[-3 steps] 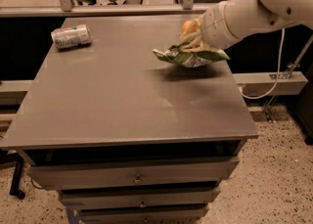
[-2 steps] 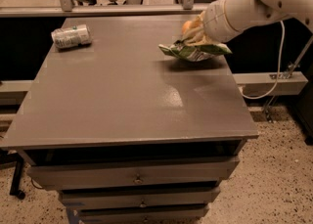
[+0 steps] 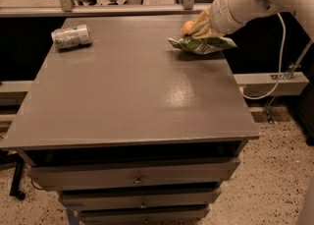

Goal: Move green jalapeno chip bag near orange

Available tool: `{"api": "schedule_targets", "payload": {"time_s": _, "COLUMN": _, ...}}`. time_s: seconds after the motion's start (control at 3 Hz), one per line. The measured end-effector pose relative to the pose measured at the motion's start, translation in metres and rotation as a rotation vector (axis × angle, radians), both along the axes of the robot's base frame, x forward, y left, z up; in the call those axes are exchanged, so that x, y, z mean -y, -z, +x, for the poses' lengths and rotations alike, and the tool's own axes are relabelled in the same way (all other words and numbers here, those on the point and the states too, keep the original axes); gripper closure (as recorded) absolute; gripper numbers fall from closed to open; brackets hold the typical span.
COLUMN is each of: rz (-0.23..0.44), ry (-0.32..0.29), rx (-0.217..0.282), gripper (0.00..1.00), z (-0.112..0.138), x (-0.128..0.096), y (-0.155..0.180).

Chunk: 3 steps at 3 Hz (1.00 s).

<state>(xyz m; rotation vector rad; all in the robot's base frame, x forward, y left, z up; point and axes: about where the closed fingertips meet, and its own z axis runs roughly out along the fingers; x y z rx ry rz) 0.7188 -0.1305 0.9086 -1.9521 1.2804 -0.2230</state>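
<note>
Pinching the bag [image 3: 205, 45] by its top edge, the gripper [image 3: 200, 28] sits just right of the orange [image 3: 187, 26], with the bag directly under it, long axis left-right, just in front of the orange, apparently touching the table [image 3: 137, 96].

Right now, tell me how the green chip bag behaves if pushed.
Probably floppy: the green jalapeno chip bag looks crumpled and flat below the gripper at the far right of the table. Likely light, so it should slide, not roll, unlike the round orange beside it.
</note>
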Motion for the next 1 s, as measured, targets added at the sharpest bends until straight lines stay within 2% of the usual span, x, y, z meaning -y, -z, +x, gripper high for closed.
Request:
{"api": "schedule_targets", "payload": {"time_s": 0.67, "rz": -0.002, "ry": 0.018, "rx": 0.008, "gripper": 1.0, "z": 0.0194, "x": 0.0111, "y": 0.0004}}
{"api": "schedule_targets", "payload": {"time_s": 1.0, "rz": 0.011, "ry": 0.002, "rx": 0.009, "gripper": 0.82, "z": 0.0192, "x": 0.0059, "y": 0.0}}
